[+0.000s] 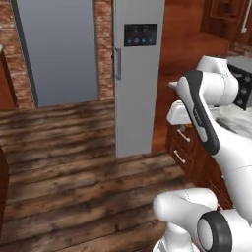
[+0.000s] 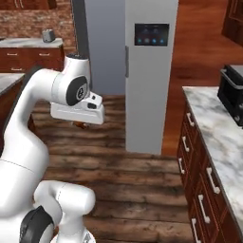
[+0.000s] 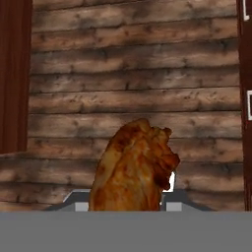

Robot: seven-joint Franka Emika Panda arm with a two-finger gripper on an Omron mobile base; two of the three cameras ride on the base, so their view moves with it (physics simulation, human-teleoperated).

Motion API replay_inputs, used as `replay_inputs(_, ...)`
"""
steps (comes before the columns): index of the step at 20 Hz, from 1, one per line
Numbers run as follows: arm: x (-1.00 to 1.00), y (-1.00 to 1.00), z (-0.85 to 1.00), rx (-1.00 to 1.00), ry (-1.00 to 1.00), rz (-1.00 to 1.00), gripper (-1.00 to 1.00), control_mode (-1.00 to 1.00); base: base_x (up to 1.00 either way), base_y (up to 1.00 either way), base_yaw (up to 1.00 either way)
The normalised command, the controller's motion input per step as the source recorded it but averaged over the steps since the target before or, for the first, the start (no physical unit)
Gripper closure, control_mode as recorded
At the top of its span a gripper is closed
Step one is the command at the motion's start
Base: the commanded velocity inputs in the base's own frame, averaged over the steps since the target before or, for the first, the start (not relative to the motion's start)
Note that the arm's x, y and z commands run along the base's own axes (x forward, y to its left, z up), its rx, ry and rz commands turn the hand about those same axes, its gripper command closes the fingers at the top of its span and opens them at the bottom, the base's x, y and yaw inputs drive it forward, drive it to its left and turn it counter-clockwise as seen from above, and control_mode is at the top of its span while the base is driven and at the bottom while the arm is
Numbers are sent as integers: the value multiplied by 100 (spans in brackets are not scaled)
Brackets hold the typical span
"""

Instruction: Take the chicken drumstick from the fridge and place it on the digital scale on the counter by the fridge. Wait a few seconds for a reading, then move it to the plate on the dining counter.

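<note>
From the left base view I see the fridge (image 1: 134, 74) standing shut, a dark panel on its grey front, with wooden floor (image 1: 74, 162) between me and it. My arm folds across the right of the frame, hiding most of the counter (image 1: 236, 120) with its reddish drawers behind it. I judge that I'm blind there: if I swing toward the counter from this pose, the elbow could clip the drawer fronts or the counter edge before I notice.

In the right base view, the hand hangs out over the floor, left of the fridge (image 2: 149, 76), and a small brown patch of the chicken drumstick (image 2: 81, 125) peeks from under it. The counter (image 2: 218, 142) runs along the right, well apart from the hand, with a black appliance (image 2: 232, 92) at its far end. I can't make out a scale on it from here, so I risk aiming for the wrong spot.

The hand view shows the chicken drumstick (image 3: 133, 172) filling the space between the fingertips, so the gripper (image 3: 125, 204) is closed around it, over bare floorboards (image 3: 133, 74). The meat is lumpy and bulges well beyond the tips; I judge the hold shallow. A fast sweep or a jolt from driving the base could work it loose, and it would drop to the floor rather than onto anything useful.
</note>
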Motion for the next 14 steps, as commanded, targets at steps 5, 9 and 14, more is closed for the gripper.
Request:
replay_inputs(5,0,0,0,0,0,0,100,100,-100,0,31)
replay_inputs(9,0,0,0,0,0,0,100,100,-100,27,21)
replay_inputs(14,0,0,0,0,0,0,100,100,-100,62,17)
